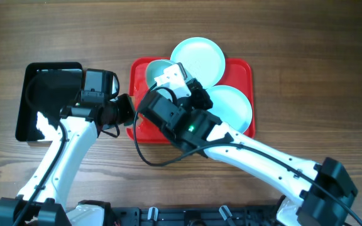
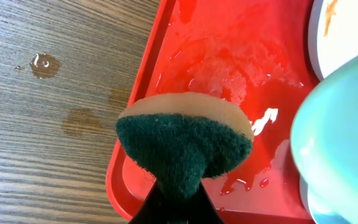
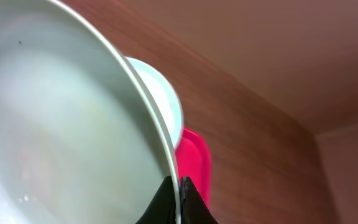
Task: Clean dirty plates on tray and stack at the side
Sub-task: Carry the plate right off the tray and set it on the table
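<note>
Sponge (image 2: 185,140) and plate are the pair to watch. The left tool (image 2: 174,210) is clenched on the green-and-yellow scrubbing sponge, which hangs over the left rim of the red tray (image 2: 229,56), above wet streaks on the tray floor. The right tool (image 3: 179,198) is pinched tight on the rim of one mint plate (image 3: 61,124) and holds it tilted up off the tray's left end. From the sponge, this held plate lies toward the robot's right and just beside it. From the left wrist view I'd say they aren't quite touching, though the gap is hard to judge. Its rim curves close past the sponge's right edge.

So the left arm is the nearer one for scrubbing. By my reckoning it needs only a short sideways reach to lay the green face against the plate. The other two plates (image 1: 197,56) (image 1: 234,107) lie on the tray's far and right parts, well clear of the sponge. None is stacked on the table (image 2: 42,155) yet.
</note>
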You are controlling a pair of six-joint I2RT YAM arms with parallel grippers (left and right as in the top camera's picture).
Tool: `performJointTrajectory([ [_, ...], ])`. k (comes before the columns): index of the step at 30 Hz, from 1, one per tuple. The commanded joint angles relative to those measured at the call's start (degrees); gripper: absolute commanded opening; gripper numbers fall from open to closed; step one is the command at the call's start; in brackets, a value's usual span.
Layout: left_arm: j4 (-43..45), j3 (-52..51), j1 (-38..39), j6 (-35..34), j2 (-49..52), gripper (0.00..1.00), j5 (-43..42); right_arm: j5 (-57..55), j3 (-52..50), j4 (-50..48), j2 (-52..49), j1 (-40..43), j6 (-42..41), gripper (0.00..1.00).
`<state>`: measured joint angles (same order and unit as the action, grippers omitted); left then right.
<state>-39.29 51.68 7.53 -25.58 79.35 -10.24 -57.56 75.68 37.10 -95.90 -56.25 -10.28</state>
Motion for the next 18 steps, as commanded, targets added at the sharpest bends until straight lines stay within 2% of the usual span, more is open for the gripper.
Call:
performJointTrajectory([
  [1, 0.26, -0.31, -0.24, 1.16, -0.59, 0.04, -0.87, -18.21, -0.68, -1.79, -3.02, -1.01, 8.98, 0.04],
  [4, 0.31, -0.31, -0.24, 1.16, -0.59, 0.04, -0.87, -25.27, -0.66, -10.56, -2.86, -1.97, 20.52, 0.04],
  [7, 0.28, -0.31, -0.24, 1.16, -0.59, 0.04, -0.87, -25.42, -0.68, -20.79, -2.89, -2.29, 32.39, 0.04],
  [10, 0.26, -0.31, -0.24, 1.16, -0.59, 0.04, -0.87, -25.77, -0.66, -26.58, -2.89, -2.32, 38.38, 0.04],
  [13, 0.28, -0.31, -0.24, 1.16, -0.59, 0.04, -0.87, -26.16, -0.68, -27.61, -2.89, -2.51, 37.77, 0.04],
  [18, 0.39, -0.31, -0.24, 1.18, -0.59, 0.04, -0.87, -24.59, -1.6, -26.47, -3.39, -4.02, 28.35, 0.04],
])
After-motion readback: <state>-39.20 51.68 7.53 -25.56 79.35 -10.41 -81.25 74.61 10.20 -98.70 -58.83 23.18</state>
